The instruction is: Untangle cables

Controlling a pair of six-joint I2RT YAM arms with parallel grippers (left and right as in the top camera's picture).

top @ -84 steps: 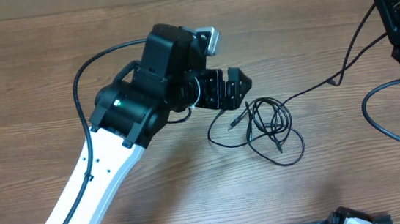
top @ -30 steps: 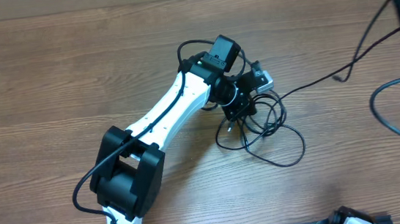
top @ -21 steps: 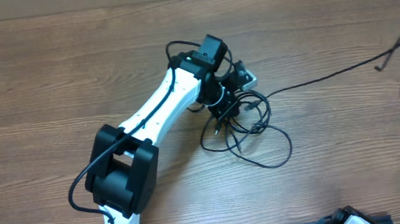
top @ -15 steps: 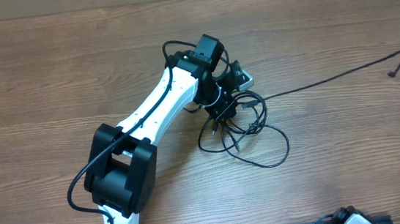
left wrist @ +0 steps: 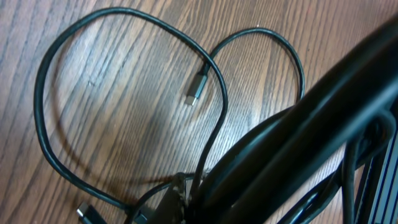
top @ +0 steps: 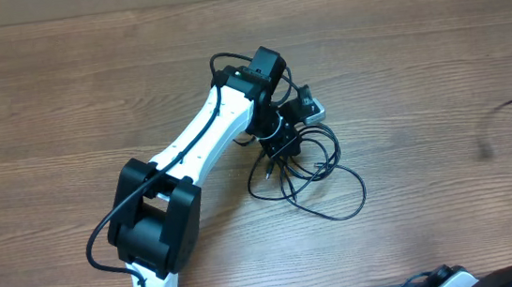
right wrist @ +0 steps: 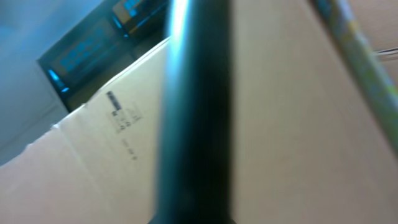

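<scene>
Left gripper (top: 284, 146) is clamping the tangled cables (top: 307, 169) mid-frame (a silver plug (left wrist: 193, 98) is lying free inside one loop); right gripper's blurring out, can't tell its grip.

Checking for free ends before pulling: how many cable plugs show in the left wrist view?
2: a silver-tipped plug inside the big loop, and a dark plug at the bottom-left edge. Others may be hidden.
</scene>
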